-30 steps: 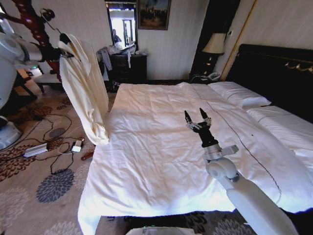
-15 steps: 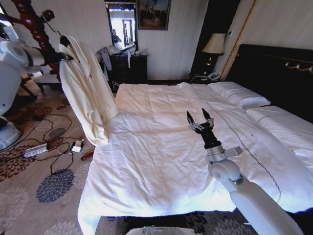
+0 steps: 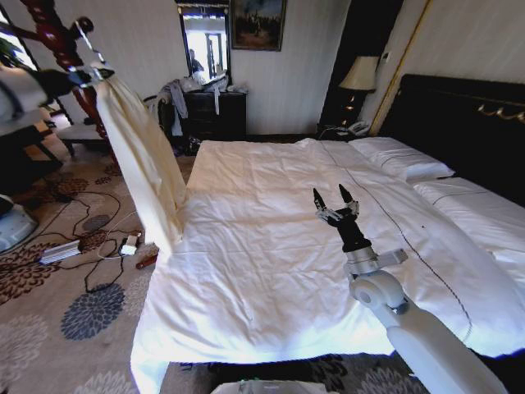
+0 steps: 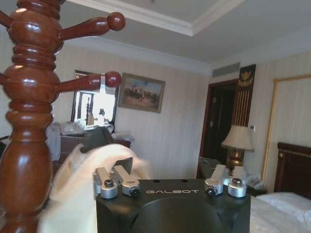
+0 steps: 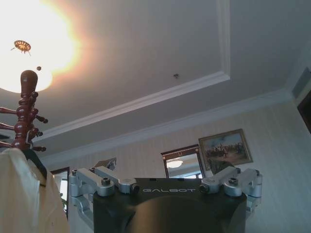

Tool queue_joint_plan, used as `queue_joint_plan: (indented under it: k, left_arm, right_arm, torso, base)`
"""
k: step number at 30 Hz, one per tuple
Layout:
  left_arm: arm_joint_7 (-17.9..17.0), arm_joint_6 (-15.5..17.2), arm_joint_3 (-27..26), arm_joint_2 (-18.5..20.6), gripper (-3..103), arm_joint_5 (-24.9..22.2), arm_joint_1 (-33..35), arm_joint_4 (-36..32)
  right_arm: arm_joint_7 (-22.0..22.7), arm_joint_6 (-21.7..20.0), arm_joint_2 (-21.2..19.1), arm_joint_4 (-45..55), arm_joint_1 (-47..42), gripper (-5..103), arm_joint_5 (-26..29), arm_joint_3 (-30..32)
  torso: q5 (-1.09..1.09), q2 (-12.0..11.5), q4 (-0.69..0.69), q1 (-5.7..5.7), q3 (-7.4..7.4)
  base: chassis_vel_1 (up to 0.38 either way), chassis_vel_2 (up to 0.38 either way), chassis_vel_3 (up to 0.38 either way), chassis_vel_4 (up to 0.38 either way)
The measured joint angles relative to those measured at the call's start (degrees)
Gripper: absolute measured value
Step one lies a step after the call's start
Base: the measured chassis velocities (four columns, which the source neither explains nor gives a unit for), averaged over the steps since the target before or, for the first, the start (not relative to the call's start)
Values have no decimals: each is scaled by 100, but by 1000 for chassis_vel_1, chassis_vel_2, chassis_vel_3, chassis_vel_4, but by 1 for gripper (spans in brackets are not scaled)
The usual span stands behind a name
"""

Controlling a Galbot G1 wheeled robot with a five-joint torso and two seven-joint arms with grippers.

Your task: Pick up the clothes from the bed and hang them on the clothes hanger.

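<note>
While the bed (image 3: 271, 246) lies mostly in plain sight, its right side runs out of the head view. Your shirt (image 3: 143, 164) hangs from the wooden pole beside the bed's left edge. The hanger (image 4: 99, 137) is largely buried under its collar. Your right claw (image 3: 335, 203) hovers over the duvet, spread wide and empty. Your left claw (image 3: 78, 78) sits at the collar; it is opening.
</note>
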Motion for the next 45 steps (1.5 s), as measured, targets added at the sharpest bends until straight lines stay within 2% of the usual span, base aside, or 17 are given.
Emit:
queue_joint_plan:
  k: [4, 7, 9, 12, 14, 15, 20, 21, 23, 24, 27, 29, 33, 35, 36, 40, 45]
  left_arm:
    - [-179, -268, -704, 573, 98, -30, 1242, -709]
    - [-429, -500, -997, 759, 99, -41, 1786, -1037]
    - [-858, -848, -1174, 830, 100, -187, 2165, -1439]
    - [-1030, -1091, -1206, 777, 100, -230, 2356, -1744]
    - [-1055, -1344, -1183, 620, 100, 48, 2521, -1978]
    - [-1090, -1572, -1189, 482, 100, 534, 2817, -2240]
    - [-1274, -1865, -1766, 305, 100, 1288, 3690, -2673]
    - [-1515, -2001, -2306, 60, 100, 1714, 4563, -2970]
    - [-1754, -2120, -2825, -354, 100, 2227, 5556, -3292]
    - [-1834, -2231, -3187, -759, 100, 2773, 6250, -3543]
    - [-1865, -2343, -3562, -1240, 100, 3359, 6959, -3781]
    - [-1858, -2530, -3955, -2021, 100, 4042, 8023, -4016]
    - [-1816, -2693, -4106, -2656, 100, 4601, 8666, -4133]
    - [-1757, -2847, -4115, -3721, 100, 5521, 9395, -4612]
    - [-1757, -2847, -4115, -3721, 100, 5521, 9395, -4612]
    - [-1358, -3139, -3535, -4932, 100, 6714, 10231, -5273]
    - [-1042, -3465, -3371, -5320, 100, 7322, 10621, -5380]
  right_arm:
    - [56, -52, 32, 123, -193, 100, 23, 72]
    - [117, -102, 63, 189, -309, 100, 21, 149]
    - [480, -322, 134, 341, -478, 100, 0, 353]
    - [947, -621, 227, 548, -773, 100, -184, 715]
    - [1279, -794, 352, 769, -1188, 100, -543, 1162]
    - [1444, -809, 518, 905, -1558, 100, -1008, 1521]
    - [1451, -614, 834, 972, -2001, 100, -1720, 1859]
    - [1325, -404, 1063, 971, -2183, 100, -2068, 1932]
    - [1208, -192, 1398, 955, -2393, 100, -2450, 1952]
    - [1161, -89, 1647, 934, -2525, 100, -2636, 1924]
    - [1145, -21, 1927, 884, -2677, 100, -2775, 1858]
    - [1143, 81, 2241, 710, -2864, 100, -3017, 1716]
    - [1139, 194, 2387, 543, -2922, 100, -3257, 1613]
    - [1126, 295, 2632, 383, -2985, 100, -3562, 1399]
    - [1126, 295, 2632, 383, -2985, 100, -3562, 1399]
    - [1255, 193, 2811, 583, -3341, 100, -4203, 1019]
    - [1366, -89, 2675, 915, -3707, 100, -4374, 790]
  torso:
    - [-1, 0, -1, 0, 0]
    - [0, 0, 1, 0, 1]
    - [2, 0, -2, 0, 0]
    - [4, 0, -1, 0, 1]
    - [4, 0, -3, 1, 1]
    - [1, 0, -12, 1, 1]
    - [4, 0, -11, 2, 1]
    - [10, 0, 1, 1, 0]
    - [-8, 0, 1, 1, 1]
    - [-3, 0, -2, 2, 1]
    - [3, 0, -5, 2, 1]
    - [2, 0, -4, 1, 0]
    - [-3, 0, 2, 1, 1]
    - [4, 0, -2, 0, 0]
    - [4, 0, -2, 0, 0]
    - [3, 0, -1, 0, 0]
    - [2, 0, -2, 0, 1]
  base:
    - [0, 0, 0, 0]
    - [0, 0, 0, 0]
    - [0, 0, 0, 0]
    - [0, 0, 0, 0]
    - [0, 0, 0, 0]
    - [0, 0, 0, 0]
    - [0, 0, 0, 0]
    - [0, 0, 0, 0]
    - [0, 0, 0, 0]
    - [0, 0, 0, 0]
    - [0, 0, 0, 0]
    - [0, 0, 0, 0]
    - [0, 0, 0, 0]
    - [0, 0, 0, 0]
    - [0, 0, 0, 0]
    - [0, 0, 0, 0]
    - [0, 0, 0, 0]
